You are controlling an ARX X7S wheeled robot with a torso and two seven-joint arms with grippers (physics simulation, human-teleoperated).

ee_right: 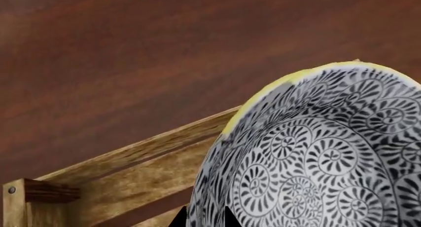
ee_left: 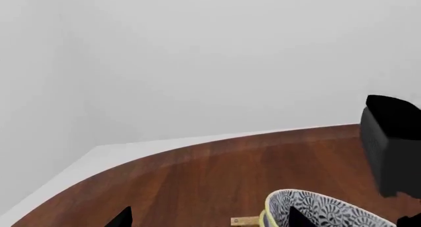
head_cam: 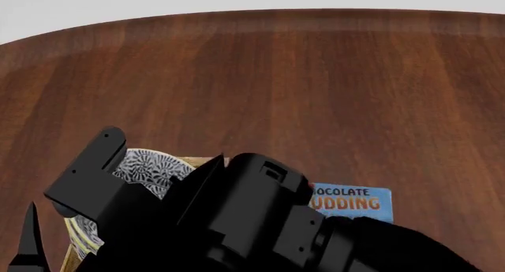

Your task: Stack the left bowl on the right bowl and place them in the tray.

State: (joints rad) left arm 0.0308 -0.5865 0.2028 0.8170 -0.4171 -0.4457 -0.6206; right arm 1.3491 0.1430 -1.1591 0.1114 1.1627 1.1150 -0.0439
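Bowls (ee_right: pixel 316 158) stacked, patterned, yellow-rimmed, held above tray (ee_right: pixel 125 172) by right claw | pudding box (head_cam: pixel 351 202) just beside tray | right arm (head_cam: pixel 252 224) blocks head view | left claw's state unclear | dark wooden table (head_cam: pixel 316 94), pale wall (ee_left: pixel 197 59).

Black arm (head_cam: pixel 236 224), patterned bowl (head_cam: pixel 150 164), pudding box (head_cam: pixel 351 202)

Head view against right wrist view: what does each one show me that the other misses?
Only the head view shows the chocolate pudding box beside the robot's black arm, the far table edge, and that arm covering most of the tray.

Only the right wrist view shows the tray wall close up, its corner post, and a yellow rim edging the patterned bowl.

Both show the patterned bowl at the tray, on the brown wooden table.
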